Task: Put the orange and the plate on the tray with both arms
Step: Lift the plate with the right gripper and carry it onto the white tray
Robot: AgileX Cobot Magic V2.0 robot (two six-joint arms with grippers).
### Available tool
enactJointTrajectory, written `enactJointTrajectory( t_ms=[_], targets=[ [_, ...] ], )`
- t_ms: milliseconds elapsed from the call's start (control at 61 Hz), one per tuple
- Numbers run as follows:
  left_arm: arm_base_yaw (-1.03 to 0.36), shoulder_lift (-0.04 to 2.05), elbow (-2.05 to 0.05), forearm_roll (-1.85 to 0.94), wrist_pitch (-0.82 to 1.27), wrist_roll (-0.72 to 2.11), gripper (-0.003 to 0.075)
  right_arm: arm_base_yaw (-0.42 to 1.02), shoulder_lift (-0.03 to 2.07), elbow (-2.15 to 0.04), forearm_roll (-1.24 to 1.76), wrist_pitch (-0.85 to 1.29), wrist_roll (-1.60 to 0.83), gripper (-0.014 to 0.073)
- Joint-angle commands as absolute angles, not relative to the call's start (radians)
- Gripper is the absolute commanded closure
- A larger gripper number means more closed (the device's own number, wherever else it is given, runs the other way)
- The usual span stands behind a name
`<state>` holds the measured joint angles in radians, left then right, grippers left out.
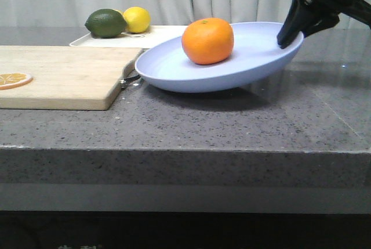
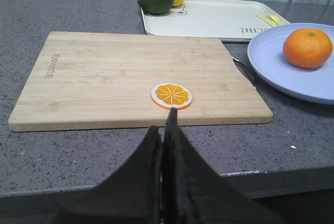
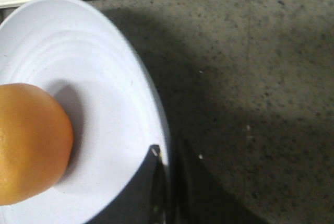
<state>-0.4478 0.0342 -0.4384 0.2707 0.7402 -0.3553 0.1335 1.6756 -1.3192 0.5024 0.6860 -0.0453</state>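
Observation:
The orange (image 1: 207,40) sits in the pale lavender-blue plate (image 1: 174,69), which is tilted with its right rim raised above the grey counter. My right gripper (image 1: 287,39) is shut on that right rim; in the right wrist view (image 3: 166,156) one finger lies inside the plate (image 3: 104,78) and the other outside, next to the orange (image 3: 28,143). The cream tray (image 1: 156,33) lies just behind the plate. My left gripper (image 2: 163,122) is shut and empty over the counter's front, before the cutting board. The left wrist view also shows the plate (image 2: 282,67), orange (image 2: 307,47) and tray (image 2: 209,20).
A wooden cutting board (image 1: 64,75) lies left of the plate with a dried orange slice (image 1: 13,79) on it. An avocado (image 1: 106,22) and lemons sit at the tray's left end. A small yellow item (image 2: 271,19) lies on the tray's right end.

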Motion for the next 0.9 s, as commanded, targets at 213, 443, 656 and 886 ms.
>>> enactJointTrajectory(
  t_ms=[213,443,656,886],
  targets=[
    [-0.446,0.047,-0.463,0.277,0.666,-0.365,0.0738,0.130,1.828,-1.741,0.644,0.794,-0.035,0.0704],
    [-0.446,0.047,-0.463,0.277,0.666,-0.365,0.0738,0.130,2.072,-2.141,0.646,0.897,0.059,0.0704],
    [-0.446,0.047,-0.462,0.277,0.666,-0.365,0.0738,0.130,2.316,-2.480,0.644,0.917,0.184,0.0704],
    [-0.446,0.047,-0.460,0.277,0.666,-0.365,0.0738,0.128,2.483,-2.674,0.639,0.881,0.301,0.0704]
  ],
)
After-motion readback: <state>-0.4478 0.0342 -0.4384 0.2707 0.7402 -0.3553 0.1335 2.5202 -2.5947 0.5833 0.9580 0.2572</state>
